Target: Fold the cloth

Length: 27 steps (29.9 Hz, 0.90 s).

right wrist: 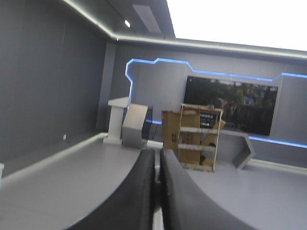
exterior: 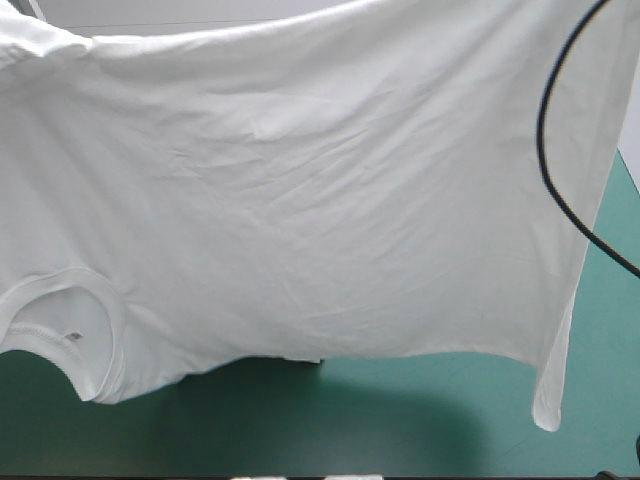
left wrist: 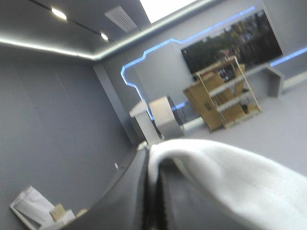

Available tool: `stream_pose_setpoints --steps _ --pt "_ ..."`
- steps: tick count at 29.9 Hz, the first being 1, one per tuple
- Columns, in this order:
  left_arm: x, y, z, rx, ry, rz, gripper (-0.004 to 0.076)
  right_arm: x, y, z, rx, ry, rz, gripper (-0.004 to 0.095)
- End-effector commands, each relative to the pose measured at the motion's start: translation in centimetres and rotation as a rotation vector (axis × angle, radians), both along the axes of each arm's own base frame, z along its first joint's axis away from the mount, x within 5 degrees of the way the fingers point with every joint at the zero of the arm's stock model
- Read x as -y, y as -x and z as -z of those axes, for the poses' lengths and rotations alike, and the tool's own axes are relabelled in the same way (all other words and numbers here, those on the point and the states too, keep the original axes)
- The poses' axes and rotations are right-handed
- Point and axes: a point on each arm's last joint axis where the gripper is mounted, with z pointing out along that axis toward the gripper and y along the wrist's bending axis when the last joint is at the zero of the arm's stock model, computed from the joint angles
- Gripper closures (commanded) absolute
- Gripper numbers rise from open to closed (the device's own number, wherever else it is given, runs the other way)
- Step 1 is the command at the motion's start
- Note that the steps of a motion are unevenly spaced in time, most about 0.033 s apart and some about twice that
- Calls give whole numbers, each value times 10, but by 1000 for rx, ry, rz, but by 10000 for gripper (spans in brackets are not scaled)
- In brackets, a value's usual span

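In the high view the T-shirt (exterior: 320, 200) hung lifted clear of the table, a broad white sheet spread across nearly the whole scene, with its top edge running up and out of sight toward both arms. Its ribbed collar (exterior: 70, 330) drooped at the lower edge on the left arm's side, and one corner dangled lowest on the right arm's side. Only a strip of the teal-green cover (exterior: 420, 420) showed beneath it, and no container stood on that strip. The cloth sagged and creased under its own slight weight, so I judged it light, limp and free of any stiffness. It would swing and bunch if moved fast, and it was best taken at its edges or corners, where a pinch gathers a single layer or a seam. Neither gripper showed in this view. In the left wrist view the left gripper (left wrist: 152, 155) looked out level into the room, its black fingers clenched on the T-shirt, with a thick white fold spilling out between them and over one finger. In the right wrist view the right gripper (right wrist: 157, 155) was likewise raised. Its fingers were pressed all but together with only a pale sliver between, which I took for a grasp on the T-shirt's edge.
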Motion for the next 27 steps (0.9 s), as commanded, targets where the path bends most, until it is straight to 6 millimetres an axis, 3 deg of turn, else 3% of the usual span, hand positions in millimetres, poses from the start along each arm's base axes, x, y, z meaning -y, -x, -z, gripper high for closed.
stream_pose_setpoints --steps 1,8,13,20,27 --pt "10 -43 15 -52 15 25 704 -18 -39 13 -26 46 13 925" --pt "27 -137 75 -258 -5 27 705 -63 -142 73 -227 172 52 925" --pt "39 -190 105 -212 51 53 704 -81 -211 119 -279 228 158 925" --pt "56 -266 161 -252 76 92 705 -82 -273 175 -370 277 218 925" --pt "62 -325 228 -342 74 100 701 -72 -309 214 -446 250 239 917"
